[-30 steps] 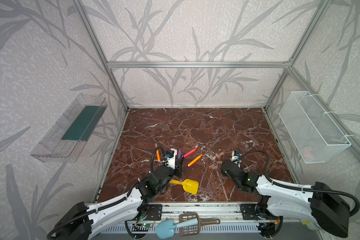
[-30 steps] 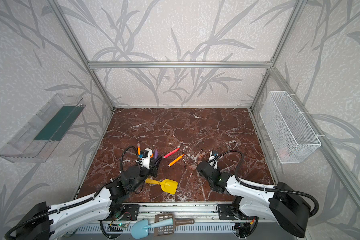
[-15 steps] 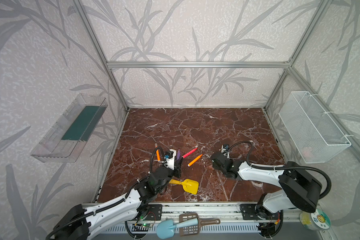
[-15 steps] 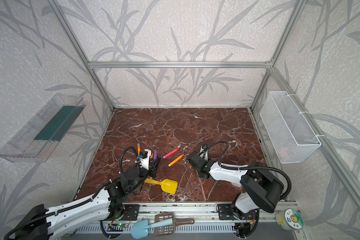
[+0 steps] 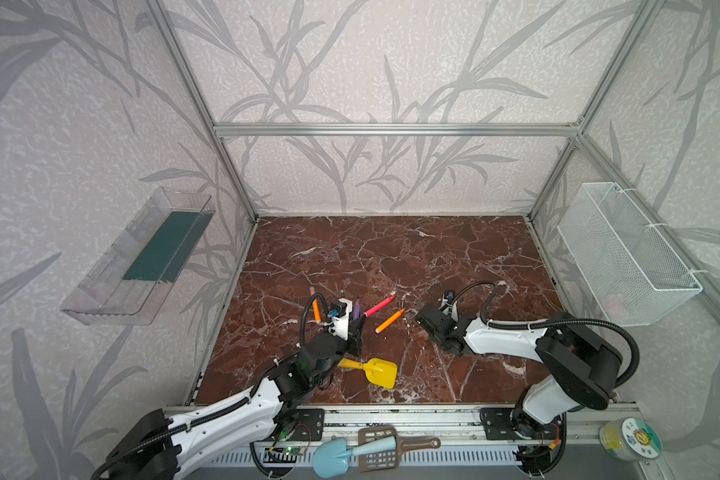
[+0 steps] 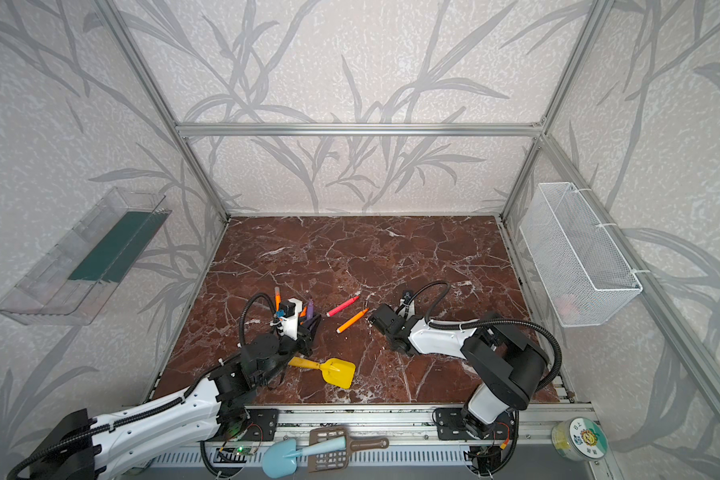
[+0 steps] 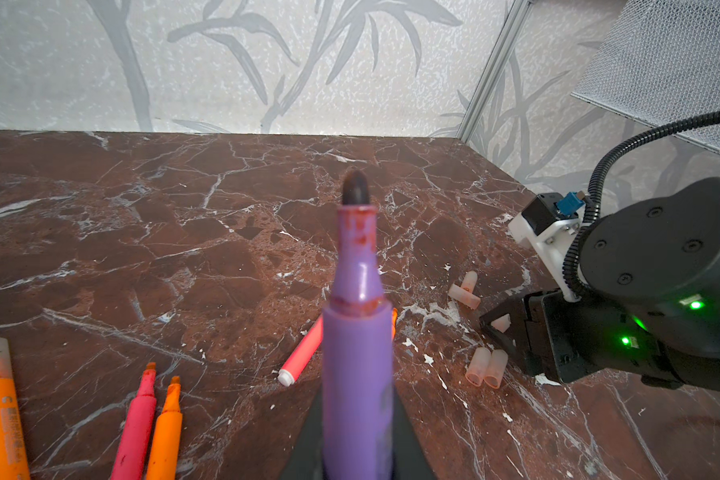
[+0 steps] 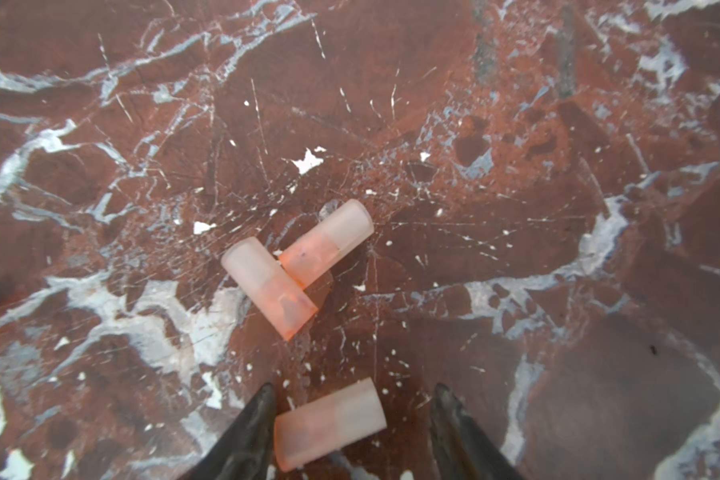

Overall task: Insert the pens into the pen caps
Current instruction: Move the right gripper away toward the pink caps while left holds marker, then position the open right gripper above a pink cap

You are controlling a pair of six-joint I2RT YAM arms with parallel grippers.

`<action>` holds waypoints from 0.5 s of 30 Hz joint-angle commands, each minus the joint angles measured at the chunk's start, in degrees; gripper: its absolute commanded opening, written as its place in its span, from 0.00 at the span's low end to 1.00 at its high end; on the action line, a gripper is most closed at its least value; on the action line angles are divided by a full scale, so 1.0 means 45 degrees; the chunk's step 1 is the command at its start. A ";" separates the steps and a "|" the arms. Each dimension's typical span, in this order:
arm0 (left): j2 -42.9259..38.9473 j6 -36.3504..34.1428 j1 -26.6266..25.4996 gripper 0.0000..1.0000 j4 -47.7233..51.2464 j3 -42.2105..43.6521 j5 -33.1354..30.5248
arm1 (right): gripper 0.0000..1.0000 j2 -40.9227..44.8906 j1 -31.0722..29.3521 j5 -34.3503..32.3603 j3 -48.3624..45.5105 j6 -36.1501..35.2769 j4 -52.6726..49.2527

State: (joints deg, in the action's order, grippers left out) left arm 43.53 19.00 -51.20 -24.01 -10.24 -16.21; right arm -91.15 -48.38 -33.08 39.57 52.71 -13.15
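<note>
My left gripper point(image 7: 356, 440) is shut on a purple pen point(image 7: 357, 332), its dark tip pointing away from the camera; in both top views the pen point(image 5: 356, 308) stands up from that gripper point(image 5: 356, 323). My right gripper point(image 8: 355, 390) is open and low over the marble. A pale pink pen cap point(image 8: 329, 424) lies between its fingers, touching one finger and apart from the other. Two more caps point(image 8: 269, 286) point(image 8: 327, 243) lie just beyond, touching. Another pair of caps point(image 7: 486, 365) lies beside that gripper point(image 7: 499, 328). Loose pens: pink point(image 5: 379, 305), orange point(image 5: 389, 320), and a capped orange one point(image 5: 315, 307).
A yellow toy shovel point(image 5: 371, 370) lies in front of the left arm. A wire basket point(image 5: 624, 253) hangs on the right wall and a clear tray point(image 5: 142, 257) on the left wall. A blue scoop point(image 5: 333, 455) and a brown sieve point(image 5: 381, 451) lie on the front rail.
My right arm has swung left and forward to the caps near the loose pens, and its jaws have narrowed a little around one cap. The left arm has stayed still with the purple pen.
</note>
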 commanded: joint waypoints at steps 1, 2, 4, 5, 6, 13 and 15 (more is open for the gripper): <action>0.0024 -0.0063 0.0050 0.00 -0.0055 0.0020 -0.0037 | 0.53 0.0345 0.0048 -0.0500 -0.0299 0.0306 -0.0442; 0.0023 -0.0063 0.0047 0.00 -0.0056 0.0015 -0.0036 | 0.51 0.0458 0.0054 -0.0490 -0.0418 0.0336 -0.0402; 0.0033 -0.0063 0.0050 0.00 -0.0067 0.0011 -0.0031 | 0.48 0.0633 0.0053 -0.0503 -0.0607 0.0377 -0.0331; 0.0038 -0.0063 0.0050 0.00 -0.0067 0.0018 -0.0013 | 0.47 0.0700 0.0049 -0.0528 -0.0679 0.0418 -0.0323; 0.0052 -0.0063 0.0050 0.00 -0.0070 -0.0006 -0.0018 | 0.45 0.0742 0.0048 -0.0549 -0.0756 0.0440 -0.0321; 0.0073 -0.0044 0.0049 0.00 -0.0075 -0.0010 0.0026 | 0.32 0.0991 0.0048 -0.0695 -0.1310 0.0813 -0.0169; 0.0108 -0.0044 0.0049 0.00 -0.0120 -0.0009 0.0042 | 0.31 0.0999 0.0072 -0.0715 -0.1371 0.0826 -0.0097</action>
State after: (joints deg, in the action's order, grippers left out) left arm 43.92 19.00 -51.20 -24.01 -10.24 -16.12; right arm -87.26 -48.38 -35.11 34.70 55.09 -12.71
